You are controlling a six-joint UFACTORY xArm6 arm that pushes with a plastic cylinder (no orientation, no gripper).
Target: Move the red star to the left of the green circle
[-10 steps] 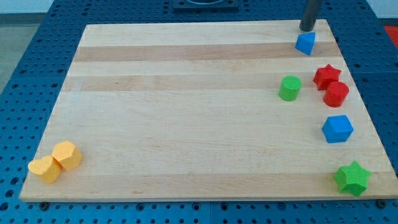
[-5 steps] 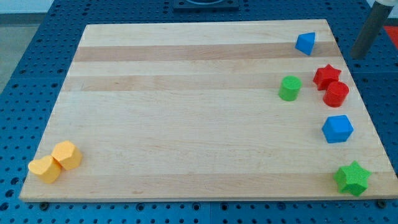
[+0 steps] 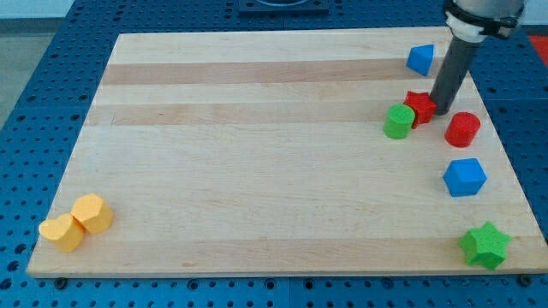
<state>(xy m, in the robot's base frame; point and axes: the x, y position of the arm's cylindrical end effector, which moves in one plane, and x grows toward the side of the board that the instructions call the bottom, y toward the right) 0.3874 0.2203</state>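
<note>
Near the bench's (image 3: 257, 197) right edge, your tip (image 3: 443, 111) sits against the right side of the red star (image 3: 419, 108), which now touches the green circle (image 3: 398, 121) on that circle's upper right. There are no fingers here, only a bare rod holding nothing. The star is on the wrong side. If you push straight left, it will likely shove the circle along. The red cylinder (image 3: 462, 129) lies just right of your tip, so a wide swing could clip it.

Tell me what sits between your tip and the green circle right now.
The red star alone. In the camera view it lies between my tip on its right and the green circle on its left, apparently touching both.
</note>
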